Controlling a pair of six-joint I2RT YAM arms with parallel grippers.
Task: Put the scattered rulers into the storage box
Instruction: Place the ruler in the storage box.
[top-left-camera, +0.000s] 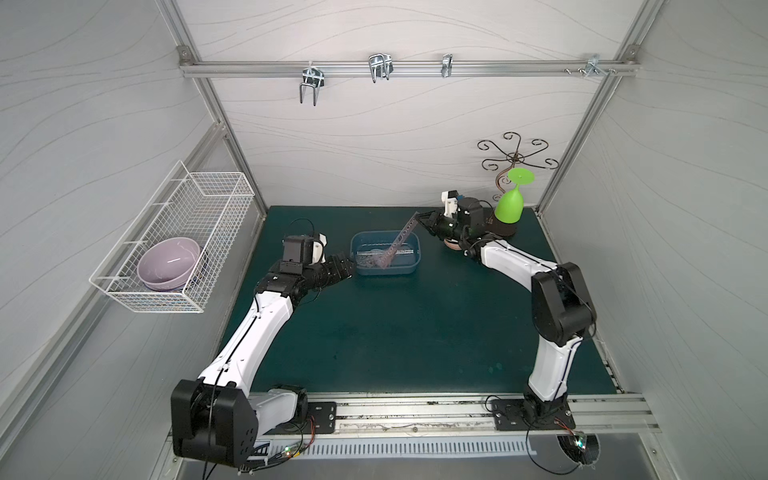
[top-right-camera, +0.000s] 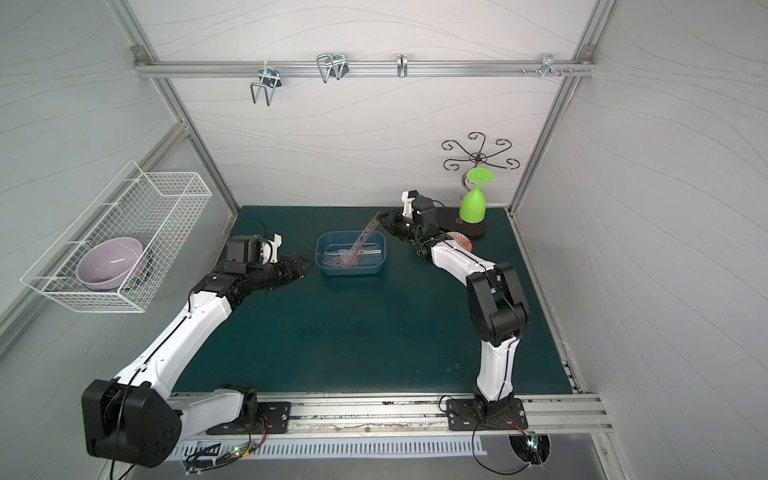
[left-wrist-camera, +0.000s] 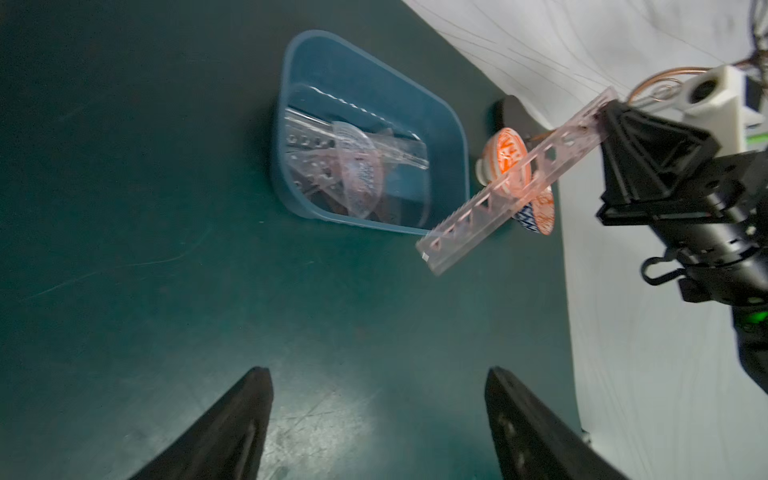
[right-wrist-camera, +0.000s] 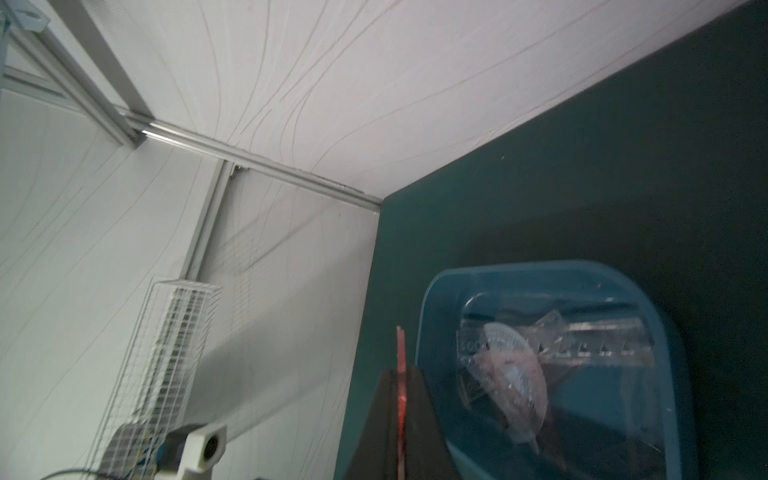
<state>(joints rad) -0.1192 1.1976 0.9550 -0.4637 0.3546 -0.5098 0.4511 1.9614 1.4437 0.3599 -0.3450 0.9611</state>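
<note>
- The step in hand, as I judge it, is the drop: one ruler is being carried over the storage box (top-left-camera: 384, 272), which sits toward the far edge of the bench (top-left-camera: 415, 332), about midway along that edge.
- The right gripper (top-left-camera: 419, 218) is pinched tight on the top end of a long stencil ruler (top-left-camera: 397, 245). The right wrist view shows the ruler edge-on between the closed jaws.
- The ruler slants down from the gripper over the box. Whether its free end touches the pile inside or hangs just above it I cannot tell from either top view; in the left wrist view it appears to be off the bench and close to the box rim.
- The other rulers (left-wrist-camera: 353, 166) lie flat in the box, with a protractor (right-wrist-camera: 515, 374) on top of them.
- The left gripper (left-wrist-camera: 377, 372) is spread wide and empty, just beside the box's left wall.
- I see no ruler loose on the bench, so this is likely the last one.
- Next move: lower the held end until the ruler lies inside the rim, then part the jaws. Let go too high or too steeply and the ruler may prop against the wall or tip out.
</note>
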